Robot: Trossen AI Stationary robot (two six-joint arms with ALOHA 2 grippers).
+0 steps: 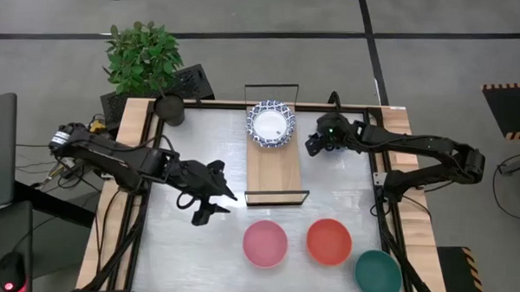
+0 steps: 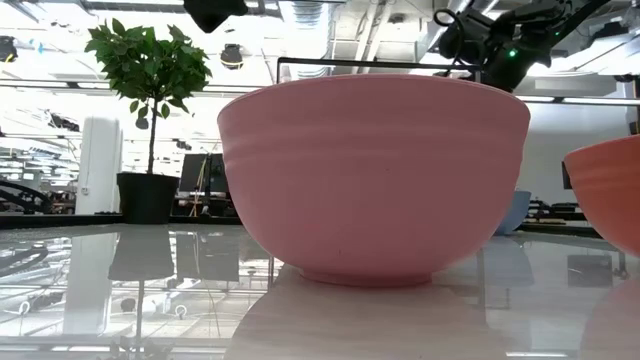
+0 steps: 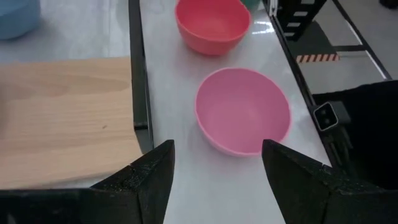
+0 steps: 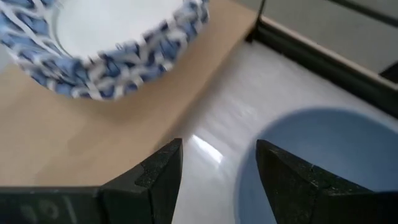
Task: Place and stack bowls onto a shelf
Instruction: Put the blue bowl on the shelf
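The shelf [image 1: 275, 168], a light-wood board with black wire ends, lies mid-table. A stack of white bowls with blue rims [image 1: 271, 125] rests on its far end. The pink bowl [image 1: 264, 242], red bowl [image 1: 329, 241] and dark green bowl [image 1: 378, 273] stand upright on the near part of the table. A slate-blue bowl [image 4: 323, 162] sits on the table right of the shelf. My right gripper [image 4: 219, 149] hovers open above the blue bowl's rim, which hides it in the high view. My left gripper [image 1: 216, 205] is open in the air left of the shelf's near end, pointing at the pink bowl [image 3: 242, 118].
A potted plant [image 1: 169, 108] stands at the far left corner. Wooden rails run along the table's left side [image 1: 119, 202] and right side [image 1: 405, 212]. The shelf's near half [image 3: 62, 118] is bare wood, with open tabletop [image 1: 178, 256] left of the pink bowl.
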